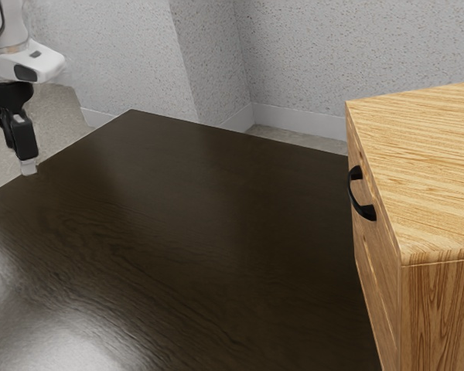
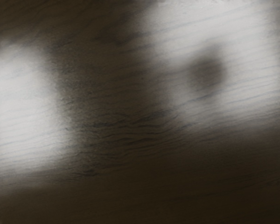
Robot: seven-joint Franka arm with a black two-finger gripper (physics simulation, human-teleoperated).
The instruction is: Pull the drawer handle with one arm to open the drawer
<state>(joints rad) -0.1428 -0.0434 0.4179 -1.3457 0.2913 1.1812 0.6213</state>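
- The table (image 1: 185, 232), dark glossy wood, takes up most of the scene. In the wrist view it is bare grain with bright glare patches (image 2: 130, 126) under the hand.
- The cabinet (image 1: 425, 162), light wood, stands at the exterior view's right. Its drawer front (image 1: 369, 255) faces the exterior view's left, towards the arm. The front looks flush with no gap, so take the drawer as not yet opened.
- The gripper (image 1: 29, 165) hangs at the far left, pointing down over the table's edge and well apart from the cabinet. It is seen side-on, so you cannot tell whether it is apart or together. It holds nothing.
- The handle (image 1: 361, 195), a black arch, sits high on the drawer front.
- What could go wrong:
  - You have the whole table to cross. If you come in too high or too far right you will knock the cabinet's top corner.
  - The hand points down, while the handle bows out sideways. Reaching without turning the wrist would likely make you brush the bar rather than close around it.
  - The bar looks thin. A shallow grip may slip off once you pull.
  - Pulling at an angle to the front could jam the drawer or drag the cabinet across the slick top.
- The handle's long axis appears level, parallel to the cabinet's top edge, running far to near. Its bow points to the exterior view's left, so pull that way.
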